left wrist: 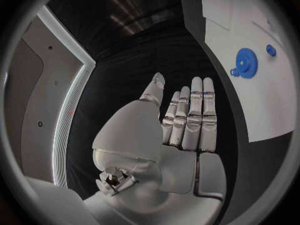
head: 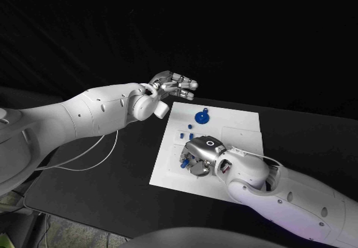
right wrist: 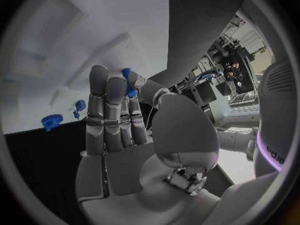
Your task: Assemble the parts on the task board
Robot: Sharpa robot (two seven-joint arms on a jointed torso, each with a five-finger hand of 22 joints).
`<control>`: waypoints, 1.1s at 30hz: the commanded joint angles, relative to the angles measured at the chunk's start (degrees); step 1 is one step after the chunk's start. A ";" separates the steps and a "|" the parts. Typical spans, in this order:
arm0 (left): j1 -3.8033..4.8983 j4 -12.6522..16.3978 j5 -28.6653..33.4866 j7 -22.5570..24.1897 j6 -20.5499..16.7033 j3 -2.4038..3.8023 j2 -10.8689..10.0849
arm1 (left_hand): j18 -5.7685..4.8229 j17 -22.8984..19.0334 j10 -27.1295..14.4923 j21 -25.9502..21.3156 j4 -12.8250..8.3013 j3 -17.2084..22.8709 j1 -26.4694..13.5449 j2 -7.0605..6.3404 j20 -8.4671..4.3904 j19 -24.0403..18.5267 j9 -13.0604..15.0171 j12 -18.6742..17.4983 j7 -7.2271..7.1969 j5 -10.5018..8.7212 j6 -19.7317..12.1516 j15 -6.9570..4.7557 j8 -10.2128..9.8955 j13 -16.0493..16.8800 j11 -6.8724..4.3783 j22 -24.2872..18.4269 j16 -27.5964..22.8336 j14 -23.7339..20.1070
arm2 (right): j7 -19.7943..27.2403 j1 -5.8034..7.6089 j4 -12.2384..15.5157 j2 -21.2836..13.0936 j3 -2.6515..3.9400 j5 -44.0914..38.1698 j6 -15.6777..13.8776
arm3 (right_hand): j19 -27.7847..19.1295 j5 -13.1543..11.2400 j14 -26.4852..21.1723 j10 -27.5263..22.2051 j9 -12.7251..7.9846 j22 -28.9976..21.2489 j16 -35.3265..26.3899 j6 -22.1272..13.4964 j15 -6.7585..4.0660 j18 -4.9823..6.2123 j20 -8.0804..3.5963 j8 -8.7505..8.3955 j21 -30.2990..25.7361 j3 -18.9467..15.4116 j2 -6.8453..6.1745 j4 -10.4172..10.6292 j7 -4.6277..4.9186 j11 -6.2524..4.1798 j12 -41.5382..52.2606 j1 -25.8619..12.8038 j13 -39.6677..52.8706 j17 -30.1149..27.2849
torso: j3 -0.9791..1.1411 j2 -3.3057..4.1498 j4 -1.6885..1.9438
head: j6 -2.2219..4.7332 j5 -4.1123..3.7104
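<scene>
Black table (head: 104, 201) and dark backdrop are what I work against, with the white task board (head: 239, 124) lying mid-table. My left hand (head: 174, 83) hovers off the board's far left corner, fingers slightly curled and close together, holding nothing. My right hand (head: 200, 155) sits over the board's near half, pinching one blue part (right wrist: 129, 81) between thumb and fingertips. On the board I count one blue gear (head: 201, 118) and some small blue parts (head: 191, 136) just beside that hand; exactly how many I cannot tell.
</scene>
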 commanded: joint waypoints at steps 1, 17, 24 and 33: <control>-0.01 0.06 -0.06 0.29 0.88 0.04 0.11 | -0.48 0.02 -0.42 0.25 0.40 0.01 -0.24 -0.33 0.03 -0.45 0.05 -0.01 0.02 -0.16 -0.53 0.15 -0.04 0.07 0.03 -0.17 -0.16 -0.41 | -0.33 -0.08 -0.26 0.35 -0.38 -1.67 1.43 | 1.74 0.20 -0.09 1.26 0.13 0.04 -0.18 0.35 -0.50 1.05 -0.43 0.19 -0.25 0.09 0.36 -0.12 0.09 -0.90 0.14 -0.14 0.06 0.09 | -0.01 0.02 0.04 | -0.10 0.03; -0.01 0.06 -0.11 0.04 1.30 0.04 0.19 | -0.48 0.02 -0.46 0.25 0.44 -0.01 -0.26 -0.38 0.04 -0.48 0.04 0.00 0.04 -0.20 -0.65 0.17 -0.05 0.07 0.05 -0.23 -0.16 -0.45 | -0.27 -0.05 -0.78 1.61 -1.62 -2.30 1.27 | 1.64 0.16 -0.18 1.10 -0.06 0.31 -0.29 0.14 -0.47 1.03 -0.41 0.15 -0.51 0.05 0.41 -0.15 0.17 -0.83 -0.03 -0.22 0.04 0.04 | -0.05 -0.01 0.04 | -0.21 -0.27; -0.01 0.05 -0.17 -0.11 1.44 0.04 0.15 | -0.48 0.02 -0.46 0.25 0.44 -0.01 -0.26 -0.38 0.04 -0.48 0.04 0.00 0.04 -0.20 -0.65 0.17 -0.05 0.07 0.05 -0.23 -0.16 -0.45 | -0.01 -0.04 -1.01 1.51 -1.73 -0.78 0.52 | 1.53 4.20 -0.33 -3.75 -1.77 0.51 -0.24 -4.76 0.52 1.44 0.29 0.07 -0.70 -1.54 -1.18 0.23 1.53 0.95 -1.66 -1.13 -0.19 0.03 | -0.01 -0.01 0.00 | -0.30 -0.26; -0.01 0.06 -0.45 -0.56 2.08 0.04 0.10 | -0.48 0.04 -0.51 0.27 0.44 0.04 -0.21 -0.32 0.04 -0.47 0.03 -0.01 0.05 -0.25 -0.79 0.16 -0.06 0.07 0.06 -0.30 -0.14 -0.44 | 1.29 -0.03 -1.09 1.20 -1.76 1.08 -1.78 | 2.06 10.96 -0.85 -12.01 -2.53 -2.31 -0.51 -12.73 2.10 2.95 2.22 0.23 -3.26 -17.33 -3.96 3.05 2.37 3.16 -1.23 -0.64 -0.18 -0.93 | 0.04 0.01 -0.02 | -0.36 -0.33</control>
